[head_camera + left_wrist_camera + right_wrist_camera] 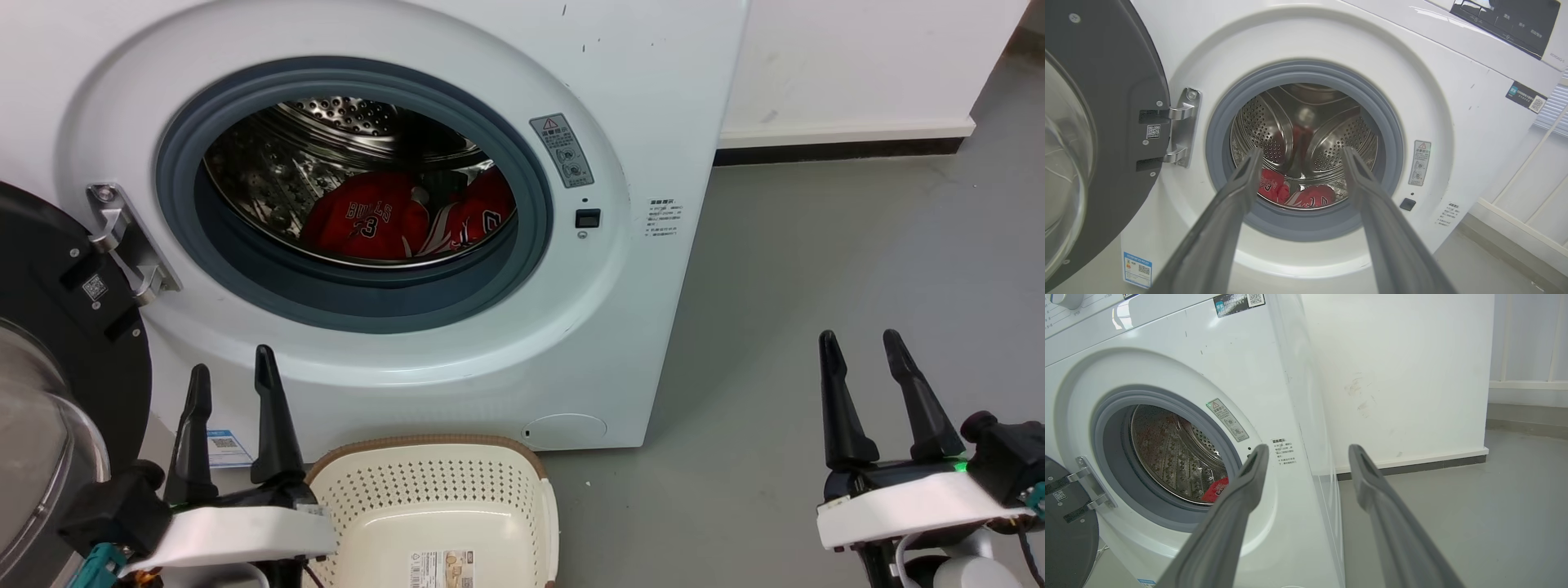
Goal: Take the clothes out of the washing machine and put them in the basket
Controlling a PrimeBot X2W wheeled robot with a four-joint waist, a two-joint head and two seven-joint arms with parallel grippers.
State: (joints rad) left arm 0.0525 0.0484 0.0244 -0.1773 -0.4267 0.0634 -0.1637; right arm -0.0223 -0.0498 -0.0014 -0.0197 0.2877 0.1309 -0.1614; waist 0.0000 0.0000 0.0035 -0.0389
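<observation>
The white washing machine (653, 98) stands with its door swung open to the left. Red jerseys, the clothes (384, 220), lie at the bottom of the steel drum (1306, 122); they show again as clothes (1298, 194) and a red scrap of clothes (1216, 490). The cream basket (433, 490) sits on the floor in front of the washer. My left gripper (233, 376) is open, low at the left beside the basket, empty. My right gripper (861, 339) is open over the grey floor at the right, empty. Gripper (1300, 153) points at the drum opening; gripper (1308, 451) points at the washer's right corner.
The round black-rimmed glass door (49, 367) hangs open at the left on a metal hinge (122, 237), close to my left arm. A white wall with a dark skirting (841, 147) runs behind the grey floor (816, 261) to the right of the washer.
</observation>
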